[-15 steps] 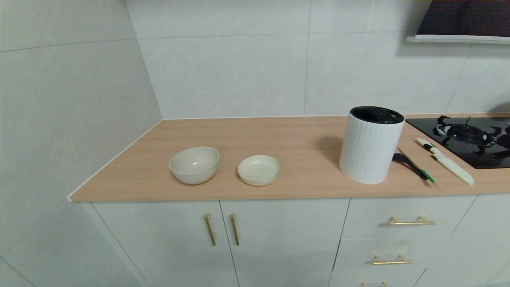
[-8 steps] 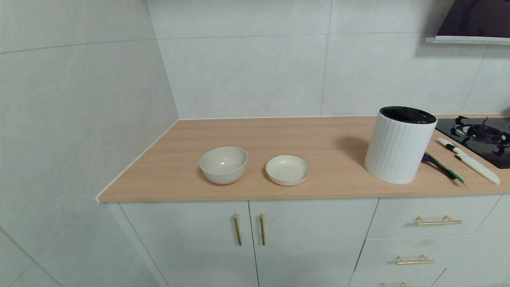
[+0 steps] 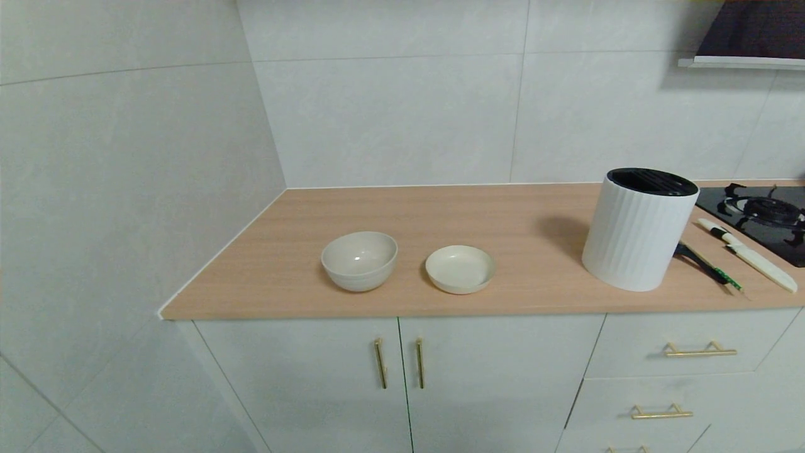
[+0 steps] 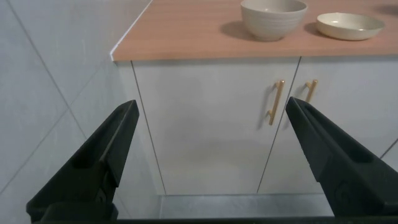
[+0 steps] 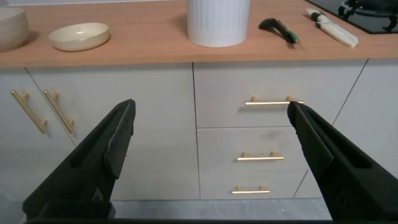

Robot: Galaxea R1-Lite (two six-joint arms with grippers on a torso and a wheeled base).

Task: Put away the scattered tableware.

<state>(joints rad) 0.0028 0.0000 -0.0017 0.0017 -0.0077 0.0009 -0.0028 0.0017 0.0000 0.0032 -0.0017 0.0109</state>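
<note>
A beige bowl point(image 3: 359, 260) and a shallow cream dish point(image 3: 460, 268) sit side by side on the wooden countertop point(image 3: 440, 220). To their right stands a white ribbed holder point(image 3: 638, 229) with a black slotted top. Past it lie a black-handled utensil point(image 3: 707, 265) and a white knife point(image 3: 748, 255). My left gripper point(image 4: 208, 155) is open, low in front of the cabinet doors, with the bowl point(image 4: 273, 17) and dish point(image 4: 349, 25) above it. My right gripper point(image 5: 211, 162) is open before the drawers, below the holder point(image 5: 218, 22) and the dish point(image 5: 79, 35).
A black gas hob point(image 3: 758, 211) lies at the counter's right end under a range hood point(image 3: 742, 34). Tiled walls close the counter at the back and on the left. Below are two cabinet doors with gold handles point(image 3: 399, 363) and drawers point(image 3: 698, 349).
The head camera has moved left, so the whole scene has shifted right in the picture. The bowl, dish, holder and utensils keep their places on the counter.
</note>
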